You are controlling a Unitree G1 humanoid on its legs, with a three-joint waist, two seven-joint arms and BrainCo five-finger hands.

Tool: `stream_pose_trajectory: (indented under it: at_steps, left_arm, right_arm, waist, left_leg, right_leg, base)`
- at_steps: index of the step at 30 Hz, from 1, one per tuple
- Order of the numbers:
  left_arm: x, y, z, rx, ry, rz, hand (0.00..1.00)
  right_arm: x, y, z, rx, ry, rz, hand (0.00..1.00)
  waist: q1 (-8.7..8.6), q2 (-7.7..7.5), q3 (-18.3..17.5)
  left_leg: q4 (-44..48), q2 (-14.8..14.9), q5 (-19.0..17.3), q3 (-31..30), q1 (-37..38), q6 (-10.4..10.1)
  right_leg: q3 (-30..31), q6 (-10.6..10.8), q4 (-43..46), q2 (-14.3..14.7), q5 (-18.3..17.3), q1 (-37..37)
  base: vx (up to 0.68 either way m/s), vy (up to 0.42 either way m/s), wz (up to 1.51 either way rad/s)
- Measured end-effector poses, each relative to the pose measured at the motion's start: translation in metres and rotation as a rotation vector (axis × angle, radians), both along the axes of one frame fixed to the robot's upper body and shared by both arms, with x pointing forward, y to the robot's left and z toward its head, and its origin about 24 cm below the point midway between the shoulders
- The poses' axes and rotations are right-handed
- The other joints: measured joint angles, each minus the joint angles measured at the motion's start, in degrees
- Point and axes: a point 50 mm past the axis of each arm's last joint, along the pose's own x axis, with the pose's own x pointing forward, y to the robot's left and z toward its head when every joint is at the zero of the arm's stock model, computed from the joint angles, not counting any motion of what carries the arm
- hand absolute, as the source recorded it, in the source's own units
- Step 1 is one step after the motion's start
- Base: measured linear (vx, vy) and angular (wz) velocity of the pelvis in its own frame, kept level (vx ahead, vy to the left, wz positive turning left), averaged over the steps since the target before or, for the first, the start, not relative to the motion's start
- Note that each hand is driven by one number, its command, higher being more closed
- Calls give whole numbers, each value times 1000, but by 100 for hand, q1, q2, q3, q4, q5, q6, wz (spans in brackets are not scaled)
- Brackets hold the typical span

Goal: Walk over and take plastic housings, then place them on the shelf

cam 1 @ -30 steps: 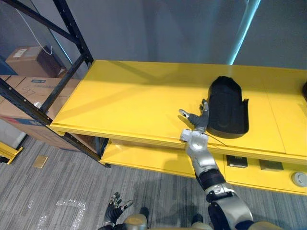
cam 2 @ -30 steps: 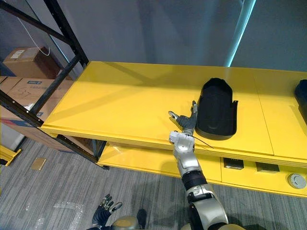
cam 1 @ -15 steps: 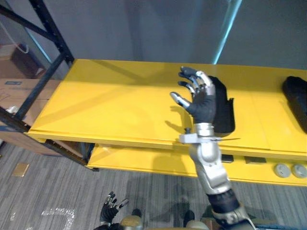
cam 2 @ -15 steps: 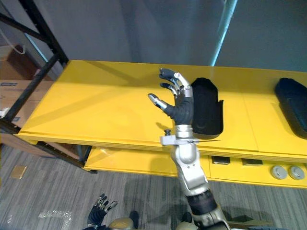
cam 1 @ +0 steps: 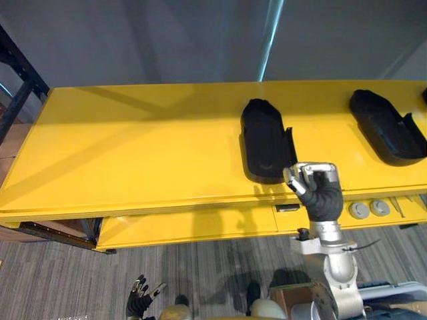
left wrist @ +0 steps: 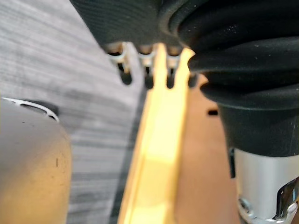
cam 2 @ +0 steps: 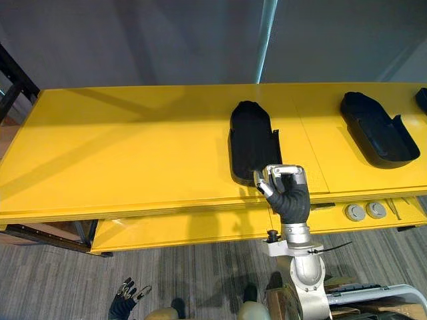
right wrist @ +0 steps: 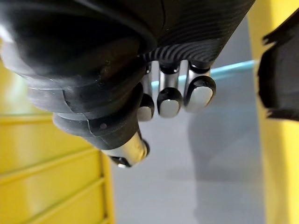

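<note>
Left hand [cam 1: 140,305] hangs low over the floor [cam 1: 60,280], fingers loosely spread. Right hand [cam 1: 319,191] is raised at the front edge of the yellow shelf [cam 1: 133,153], fingers curled in, holding nothing. Two grey discs [cam 1: 369,209] sit on the lower level beside it. Just past the hand, a black housing [cam 1: 262,140] lies on the shelf top; contact unclear. Second housing [cam 1: 385,127] lies further right.

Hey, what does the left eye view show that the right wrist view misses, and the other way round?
Left eye view: the wide yellow shelf, a second black housing farther right, grey discs on the lower level, the open left hand near the floor. Right wrist view: the fingertips of the right hand close up, curled, holding nothing. Both: right hand, shelf, nearer black housing.
</note>
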Motion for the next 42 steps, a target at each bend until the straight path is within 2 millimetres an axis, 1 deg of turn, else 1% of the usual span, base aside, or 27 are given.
stream_pose_trajectory:
  at_steps: [3, 6, 8, 11, 13, 16, 18, 21, 27, 29, 31, 33, 36, 40, 42]
  left_arm:
    - [0, 0, 0, -12, -2, 7, 0]
    - [1, 1, 0, -5, 4, -30, 0]
    - [2, 1, 1, -1, 7, -47, 0]
    - [2, 0, 1, -1, 5, -50, 0]
    - [2, 0, 1, -2, 5, -50, 0]
    - [5, -2, 2, -9, 6, -62, 0]
    - [7, -5, 2, -13, 9, -88, 0]
    - [8, -10, 2, -25, 10, -101, 0]
    - [10, -14, 3, -38, 15, -126, 0]
    - [11, -15, 3, -42, 14, -131, 0]
    - [11, -15, 3, -48, 10, -138, 0]
    - [13, -16, 4, -52, -1, -144, 0]
    - [15, -17, 6, -53, -12, -148, 0]
    - [17, -19, 7, -59, -23, -162, 0]
    - [18, -20, 7, -61, -24, -167, 0]
  right_arm:
    - [4, -8, -14, 10, 64, -28, 100]
    - [8, -8, -29, 6, 127, -32, 100]
    - [18, -9, -42, 2, 182, -35, 100]
    - [22, -10, -52, 1, 228, -42, 100]
    - [25, -10, -56, 0, 249, -46, 100]
    - [32, -11, -67, -3, 302, -57, 100]
    - [37, -14, -78, -2, 350, -80, 100]
    - [42, -20, -83, 2, 377, -118, 100]
    - [62, -17, -76, -3, 356, -111, 100]
    - [69, -20, -72, -1, 354, -123, 100]
    - [73, -23, -70, -2, 349, -138, 100]
    - [81, -26, -61, -8, 320, -168, 100]
    - [89, -30, -56, -13, 309, -196, 100]
    - [99, -31, -50, -22, 298, -204, 100]
    - [105, -33, -47, -24, 299, -215, 100]
  waist:
    - [-12, -1, -1]
    - [-22, 0, -1]
    - [-11, 0, 0]
    - [-10, 12, -5]
    - [11, 13, -6]
    - [52, 22, -11]
    - [71, 80, -50]
    - [85, 169, -101]
    - [113, 226, -72]
    - [120, 274, 21]
    - [118, 288, 50]
    - [119, 328, 167]
    - [134, 352, 292]
    - [155, 355, 319]
    - [158, 388, 344]
  left_leg:
    - [15, -21, -9, -56, -49, 15]
    - [35, -31, -6, -146, -73, 18]
    - [87, -35, -7, -169, -76, 18]
    - [126, -42, -7, -277, -74, 20]
    - [133, -40, -6, -291, -74, 21]
    - [179, -54, -5, -328, -88, 23]
    - [184, -78, 10, -447, -132, 43]
    - [197, -116, 28, -495, -179, 65]
    - [306, -146, 35, -588, -187, 79]
    - [373, -145, 31, -595, -194, 83]
    - [427, -147, 31, -598, -303, 86]
    - [463, -166, 58, -609, -379, 121]
    - [508, -195, 65, -623, -394, 132]
    - [532, -245, 89, -678, -498, 164]
    - [536, -279, 93, -740, -510, 170]
  right_leg:
    - [-25, 4, 0, -3, -4, -6]
    - [-128, 11, 16, -35, -21, 15]
    - [-148, 15, 72, -53, -50, 16]
    - [-211, 21, 245, -85, -168, 18]
    - [-247, 17, 272, -89, -180, 19]
    - [-289, 17, 281, -101, -180, 22]
    - [-356, 18, 282, -127, -180, 29]
    - [-440, 26, 282, -168, -175, 37]
    - [-491, 32, 336, -211, -171, 111]
    - [-488, 30, 410, -223, -180, 109]
    - [-488, 31, 447, -239, -181, 28]
    - [-493, 31, 531, -275, -183, -83]
    - [-493, 34, 557, -307, -182, -83]
    - [-524, 62, 562, -375, -163, -152]
    - [-537, 79, 589, -392, -150, -149]
  base:
    - [-2, 0, 9]
    - [-9, 2, 13]
    - [-29, 0, 5]
    - [-35, -5, 14]
    - [-37, -12, 7]
    - [-27, -4, 6]
    - [-21, 1, 16]
    - [-6, 12, 15]
    - [-43, 9, 7]
    - [-89, -3, -1]
    - [-102, -6, 1]
    - [-88, 2, 3]
    - [-56, 11, 2]
    - [-13, 21, 7]
    - [22, 18, 9]
